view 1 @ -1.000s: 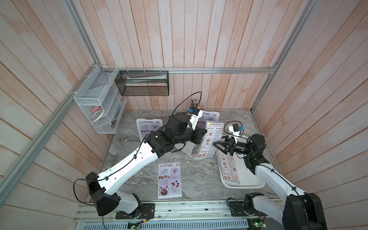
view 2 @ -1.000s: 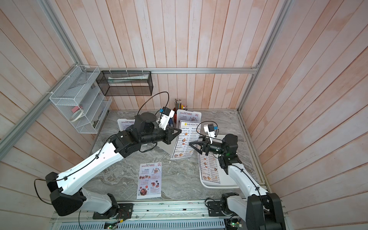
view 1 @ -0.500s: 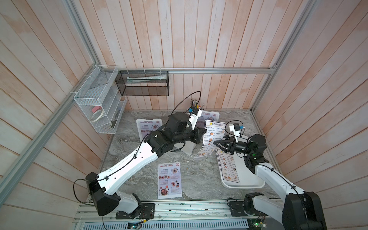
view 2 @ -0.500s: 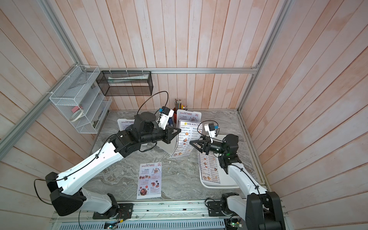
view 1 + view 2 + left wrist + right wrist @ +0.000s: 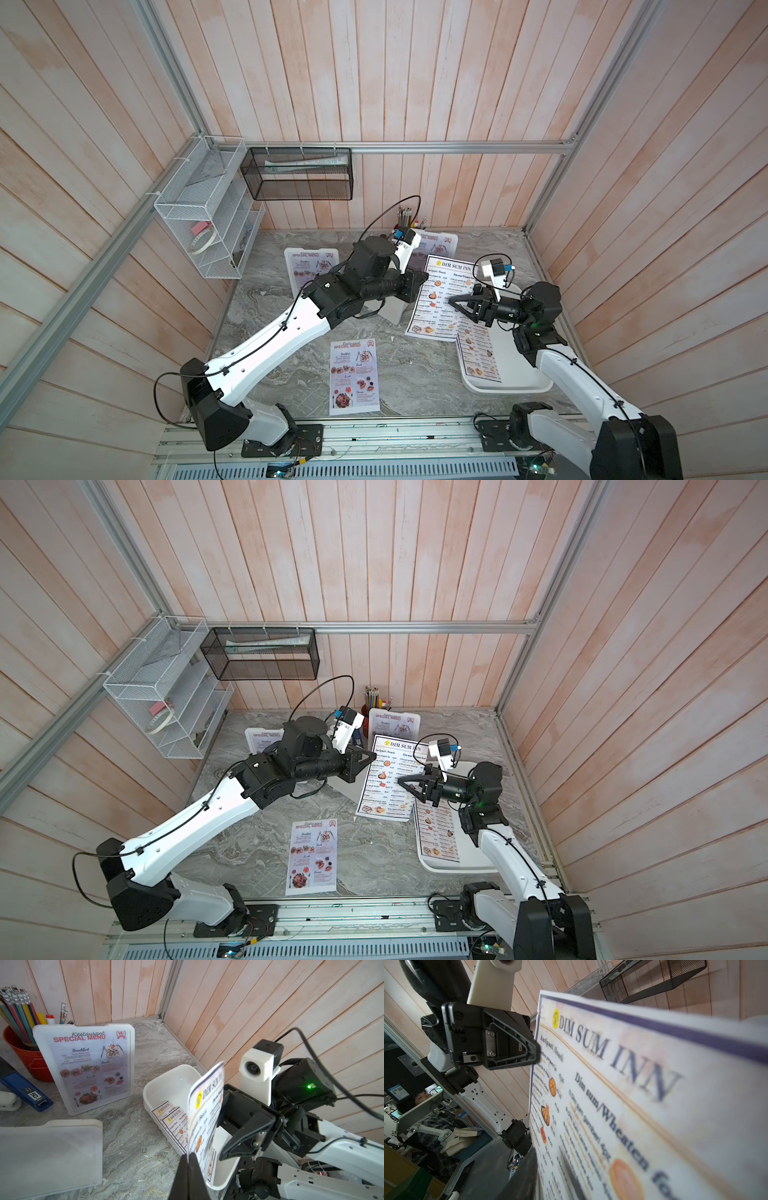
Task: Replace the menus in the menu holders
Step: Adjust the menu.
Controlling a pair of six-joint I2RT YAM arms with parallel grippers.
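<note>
Pale, pink-washed plank walls (image 5: 374,83) close in the grey marbled worktop (image 5: 415,374) on three sides, framed by aluminium bars (image 5: 415,146) up the back corners and across the back wall. A white wire rack (image 5: 199,216) hangs on the left wall near the worktop's back left corner, a black mesh basket (image 5: 299,174) hangs just beside it on the back wall, and a metal rail (image 5: 374,436) lines the front edge. The light is soft and even with faint shadows, and the right wrist view shows a dim office (image 5: 415,1115) beyond.
</note>
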